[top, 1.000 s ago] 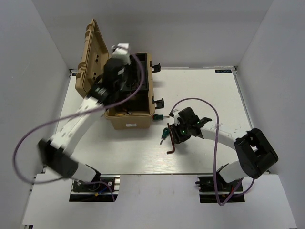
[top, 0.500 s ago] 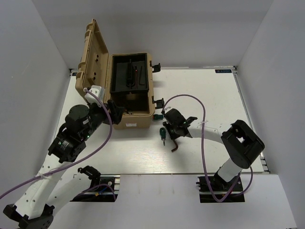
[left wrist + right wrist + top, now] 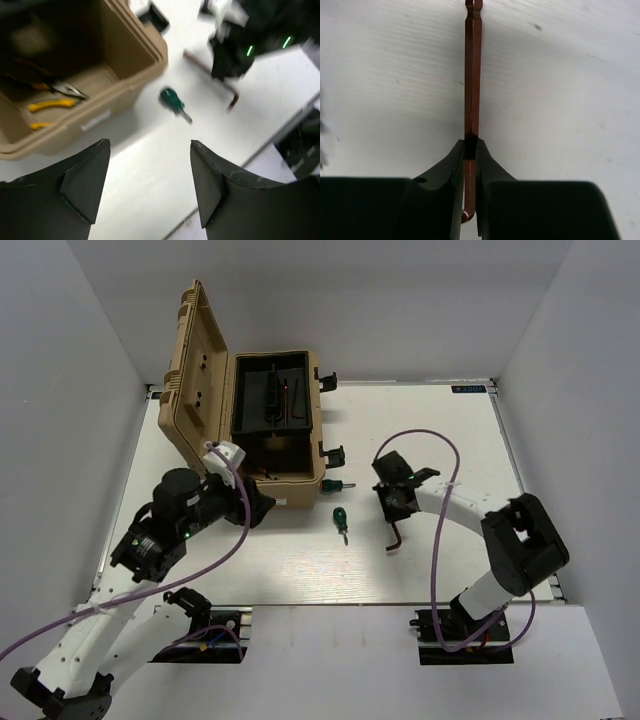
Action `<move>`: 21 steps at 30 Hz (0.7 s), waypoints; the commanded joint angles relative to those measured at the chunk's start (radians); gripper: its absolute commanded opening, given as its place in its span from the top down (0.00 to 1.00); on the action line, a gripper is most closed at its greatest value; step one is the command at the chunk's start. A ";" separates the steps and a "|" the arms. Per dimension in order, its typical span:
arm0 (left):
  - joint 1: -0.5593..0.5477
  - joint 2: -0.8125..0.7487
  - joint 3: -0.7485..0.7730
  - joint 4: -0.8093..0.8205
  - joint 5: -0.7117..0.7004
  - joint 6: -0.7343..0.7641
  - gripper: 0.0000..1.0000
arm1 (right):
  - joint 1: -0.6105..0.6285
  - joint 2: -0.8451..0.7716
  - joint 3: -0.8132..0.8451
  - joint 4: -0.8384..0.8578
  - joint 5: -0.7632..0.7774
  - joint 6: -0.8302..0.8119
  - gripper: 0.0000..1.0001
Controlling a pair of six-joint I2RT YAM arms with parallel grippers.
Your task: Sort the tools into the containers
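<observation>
Right gripper [image 3: 471, 145] is clamped on a reddish hex key [image 3: 473, 75], well right of the open tan toolbox [image 3: 295, 496]. Left gripper [image 3: 150, 150] hangs at the toolbox's near side, jaws spread and holding nothing. Two green screwdrivers lie on the table between the grippers, and yellow pliers [image 3: 50, 104] lie inside the toolbox.

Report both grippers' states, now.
Left gripper: open, holding nothing.
Right gripper: closed on the reddish-brown hex key.
</observation>
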 commanded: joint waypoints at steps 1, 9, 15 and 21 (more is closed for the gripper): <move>-0.001 0.026 -0.032 0.007 0.139 0.039 0.26 | -0.049 -0.142 0.105 -0.181 -0.033 -0.068 1.00; -0.001 0.025 -0.124 0.011 0.281 0.062 0.39 | -0.089 -0.180 0.419 -0.221 -0.243 -0.292 1.00; -0.001 0.004 -0.124 0.002 0.271 0.050 0.39 | -0.083 0.109 0.913 -0.269 -0.344 -0.258 1.00; -0.011 0.003 -0.170 0.022 0.281 -0.002 0.39 | -0.042 0.442 1.338 -0.134 -0.424 -0.096 1.00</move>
